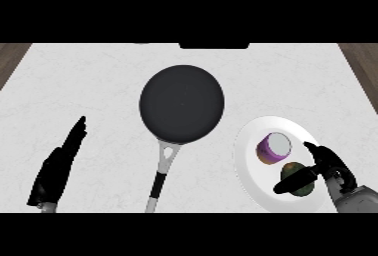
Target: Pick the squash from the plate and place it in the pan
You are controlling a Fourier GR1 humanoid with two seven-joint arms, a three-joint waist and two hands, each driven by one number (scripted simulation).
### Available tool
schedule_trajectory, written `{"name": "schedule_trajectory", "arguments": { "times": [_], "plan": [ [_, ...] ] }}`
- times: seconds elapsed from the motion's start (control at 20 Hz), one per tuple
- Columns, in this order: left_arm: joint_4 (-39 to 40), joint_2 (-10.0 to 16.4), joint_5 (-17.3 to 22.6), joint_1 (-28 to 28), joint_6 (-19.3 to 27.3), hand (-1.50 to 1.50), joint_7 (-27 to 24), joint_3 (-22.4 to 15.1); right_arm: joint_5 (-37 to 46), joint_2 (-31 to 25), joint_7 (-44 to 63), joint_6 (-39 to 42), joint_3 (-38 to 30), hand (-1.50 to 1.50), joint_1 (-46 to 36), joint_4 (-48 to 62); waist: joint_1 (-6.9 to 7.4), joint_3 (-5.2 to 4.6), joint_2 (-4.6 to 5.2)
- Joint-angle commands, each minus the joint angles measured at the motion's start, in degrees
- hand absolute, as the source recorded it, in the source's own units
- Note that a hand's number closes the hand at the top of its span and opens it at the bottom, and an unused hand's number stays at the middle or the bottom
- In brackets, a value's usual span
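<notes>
The white counter (pixel 88 90) carries everything. The black pan (pixel 181 104) lies well to the left of the right hand (pixel 332 167) and farther out, and its pale handle (pixel 161 170) runs back toward the robot between the two hands. A carry that swings low from the hand's side could clip the pan's rim or handle and shove the pan off line.

The white plate (pixel 249 172) sits directly under the right hand. If the hand drags sideways while closing, the plate may skate on the counter.

The left hand (pixel 55 172) rests open, fingers straight, far to the left of the pan handle.

The right hand is open and spread. Its fingers (pixel 317 151) reach forward and its thumb (pixel 294 183) lies across the squash, not yet closed on it.

The purple container (pixel 274 148), with its pale flat lid, sits just ahead and left of the fingertips, so a wide closing sweep could knock it.

The squash (pixel 293 170), dark olive green, lies on the plate between thumb and fingers, right against the palm side. Its long axis seems to run roughly away from the robot, crossing the thumb. Which end is the stem cannot be told. With that rounded body, closing off-centre could roll it out of the hand across the plate.
</notes>
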Motion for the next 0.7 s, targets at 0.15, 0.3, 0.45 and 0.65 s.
{"name": "schedule_trajectory", "arguments": {
  "times": [0.15, 0.3, 0.45, 0.65],
  "plan": [
    [-2.71, 0.92, -0.01, 2.79, -1.60, 0.00, -0.13, 1.57, 1.03, 1.37, 12.26, 0.15, -1.08, -1.50, -0.34, -1.79, -0.08, 0.01, -0.13],
    [1.12, 0.74, 0.39, -0.79, -2.54, 0.00, -0.41, 3.64, 4.34, 4.36, 8.35, -1.65, -0.96, 1.50, -2.44, 4.97, -0.10, 0.01, 0.06],
    [4.98, -2.24, -1.07, -2.42, -2.41, 0.00, -2.25, 2.38, 5.58, 5.60, 3.01, -3.14, -3.36, 1.50, -0.26, 5.80, -0.48, 0.02, 0.10],
    [-1.98, -1.29, -2.06, 0.41, -2.02, 0.00, 1.99, 2.05, 5.31, 8.65, 1.03, -3.75, -5.03, 1.50, 0.90, 6.99, -0.13, 0.06, 0.02]
  ]
}}
